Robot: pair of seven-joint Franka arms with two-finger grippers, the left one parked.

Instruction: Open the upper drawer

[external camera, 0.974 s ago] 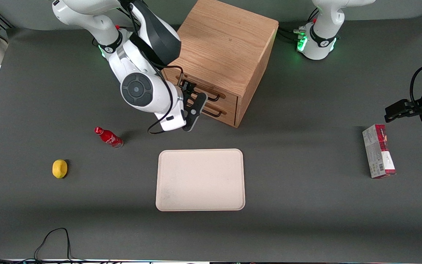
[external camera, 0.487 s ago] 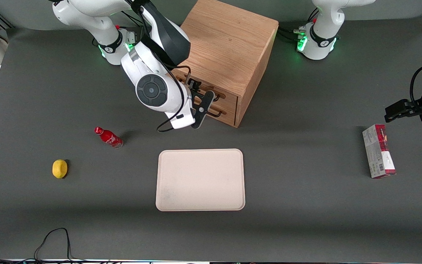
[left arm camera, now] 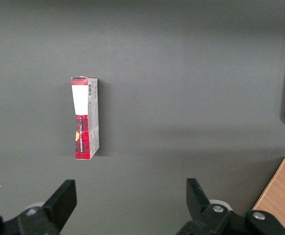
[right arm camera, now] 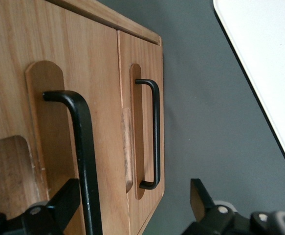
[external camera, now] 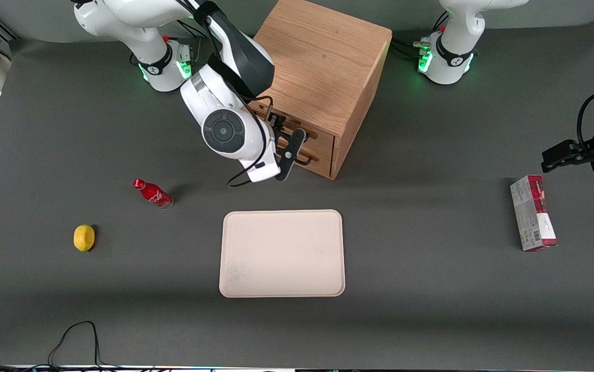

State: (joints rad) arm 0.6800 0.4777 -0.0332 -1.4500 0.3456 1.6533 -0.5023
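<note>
The wooden cabinet stands with its two drawer fronts facing the front camera at an angle. The upper drawer is shut, and so is the drawer beneath it. My gripper is right in front of the upper drawer's black wire handle. In the right wrist view the gripper is open, and that handle runs between the fingers, close to one of them and untouched. The lower drawer's handle lies outside the jaws.
A cream tray lies nearer the front camera than the cabinet. A small red bottle and a lemon sit toward the working arm's end. A red and white box lies toward the parked arm's end.
My arm has slid along the cabinet front toward the parked arm's end and closer to the drawers. The gripper now straddles the upper handle. Both drawers stay shut.
</note>
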